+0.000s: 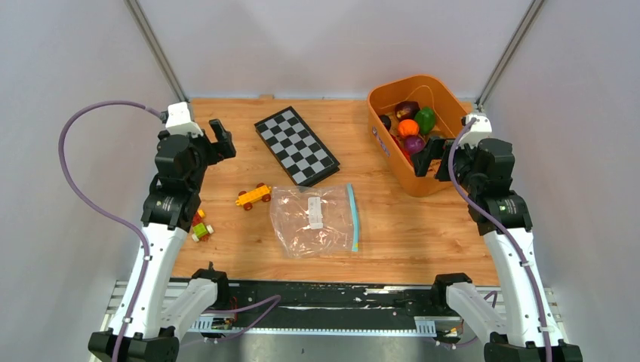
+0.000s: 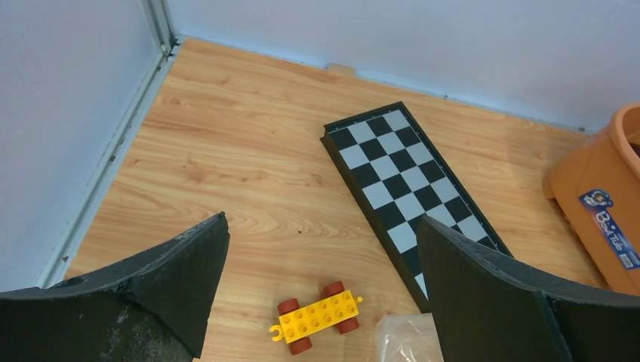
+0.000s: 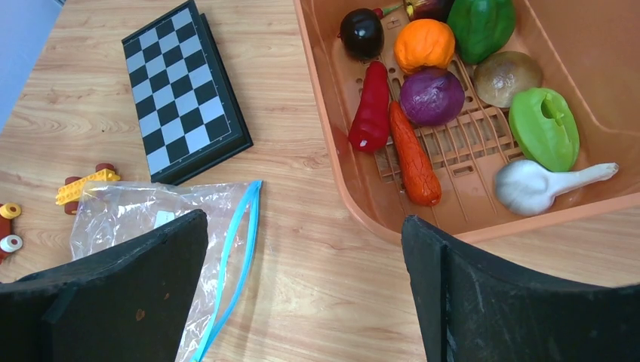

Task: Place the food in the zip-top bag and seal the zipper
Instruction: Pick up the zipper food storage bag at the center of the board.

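Observation:
The clear zip-top bag (image 1: 313, 220) lies flat at the table's middle, empty, its light-blue zipper (image 1: 352, 217) along the right edge; it also shows in the right wrist view (image 3: 128, 215) with the zipper (image 3: 234, 264). The food lies in the orange basket (image 1: 389, 98): orange (image 3: 424, 44), purple (image 3: 432, 96), red pepper (image 3: 371, 109), carrot (image 3: 413, 154), green pieces (image 3: 543, 127), a dark one (image 3: 361, 32), white garlic (image 3: 532, 185). My left gripper (image 1: 220, 139) is open, high over the back left. My right gripper (image 1: 424, 158) is open, above the basket's near edge.
A folded chessboard (image 1: 296, 145) lies at the back middle. A yellow toy car (image 1: 253, 196) sits left of the bag, also in the left wrist view (image 2: 317, 317). Multicoloured brick pieces (image 1: 201, 226) lie at the left by the left arm. Walls close off three sides.

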{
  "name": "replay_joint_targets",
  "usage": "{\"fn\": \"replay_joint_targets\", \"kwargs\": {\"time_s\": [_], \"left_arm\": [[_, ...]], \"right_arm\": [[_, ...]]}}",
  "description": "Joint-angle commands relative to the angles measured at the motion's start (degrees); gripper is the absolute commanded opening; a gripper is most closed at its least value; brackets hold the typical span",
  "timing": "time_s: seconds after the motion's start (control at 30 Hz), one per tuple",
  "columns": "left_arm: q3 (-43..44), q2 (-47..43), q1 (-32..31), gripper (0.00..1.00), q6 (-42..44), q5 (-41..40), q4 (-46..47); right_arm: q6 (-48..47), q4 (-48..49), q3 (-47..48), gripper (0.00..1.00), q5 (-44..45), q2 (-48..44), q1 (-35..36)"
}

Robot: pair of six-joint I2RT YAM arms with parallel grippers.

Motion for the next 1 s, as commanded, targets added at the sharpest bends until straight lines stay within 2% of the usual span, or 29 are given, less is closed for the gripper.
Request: {"fn": "replay_joint_targets", "kwargs": {"time_s": [0.0, 0.1, 0.3, 0.43, 0.5, 0.6, 0.7, 0.83, 0.97], "left_arm": [[1.18, 0.33, -0.16, 1.00, -3.22, -4.86, 2.17], [1.77, 0.57, -0.16, 1.00, -3.74, -4.82, 1.44], [-2.11, -4.56, -0.16, 1.00, -6.86, 5.49, 1.47], [-10.24, -11.26, -0.16, 1.00, -6.36, 14.49, 9.79], [-12.53, -12.28, -0.16, 1.00, -6.63, 21.24, 11.29], [-14.20, -10.55, -0.16, 1.00, -6.68, 29.78, 9.42], [-16.26, -8.93, -0.35, 1.00, -6.66, 34.76, 6.61], [-20.33, -11.54, -3.97, 1.00, -6.92, 31.69, 5.25], [-19.83, -11.93, -8.12, 1.00, -4.76, 26.50, 0.74]], "right_arm": [[-0.81, 1.57, -0.47, 1.00, -0.56, -0.56, -0.13], [-1.75, 1.47, -0.36, 1.00, -3.19, -0.58, -0.18], [-1.83, 1.70, -0.98, 0.99, -12.81, -1.13, -0.18], [1.55, 3.39, -2.85, 0.91, -23.80, -0.79, 0.48], [3.46, 4.42, -4.42, 0.89, -25.90, -0.99, 2.03], [4.77, 5.07, -7.31, 0.86, -24.84, -1.70, 6.43], [4.55, 4.86, -9.81, 0.87, -20.63, -2.16, 13.08], [5.44, 4.72, -13.19, 0.86, -13.72, 0.43, 19.77], [6.26, 6.85, -15.13, 0.84, -11.51, 4.65, 23.87]]}}
